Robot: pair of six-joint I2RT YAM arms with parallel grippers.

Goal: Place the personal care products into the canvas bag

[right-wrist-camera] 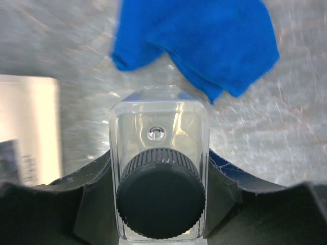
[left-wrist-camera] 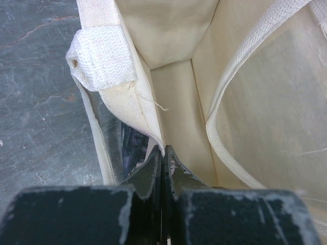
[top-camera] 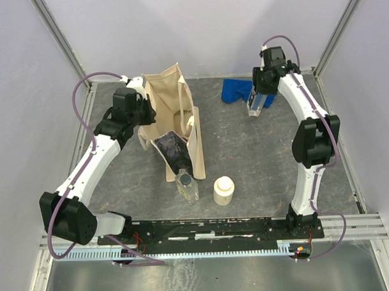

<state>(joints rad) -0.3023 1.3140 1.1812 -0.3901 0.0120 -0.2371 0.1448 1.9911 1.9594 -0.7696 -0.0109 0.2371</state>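
Nearest the arm bases, a squat cream-coloured bottle with a round cap [top-camera: 223, 190] stands alone on the dark slate-grey worktop [top-camera: 259, 169]. To its left a small clear plastic bottle with a dark cap [top-camera: 186, 184] sits right at the foot of the tall beige canvas bag [top-camera: 171, 121]. Neither arm is touching these two.

Further in, the left gripper [left-wrist-camera: 163, 153] is pinched flat on the bag's left rim, with no gap showing between its fingers. It holds the mouth open and facing up, and the wrist view looks straight down into the pale interior.

At the far right, the right gripper [top-camera: 259, 100] is closed on a second clear square-sided bottle with a black ribbed cap [right-wrist-camera: 159, 127]. One finger presses each flat side. The bottle's long axis runs in line with the gripper, cap towards the wrist and base pointing away. A crumpled blue cloth [right-wrist-camera: 199, 46] lies just beyond the bottle. I cannot tell whether the base is on the worktop.

What matters next, I'd judge, is that the open mouth lies well to this gripper's left and higher than the bottle. The bottle would have to rise before crossing.
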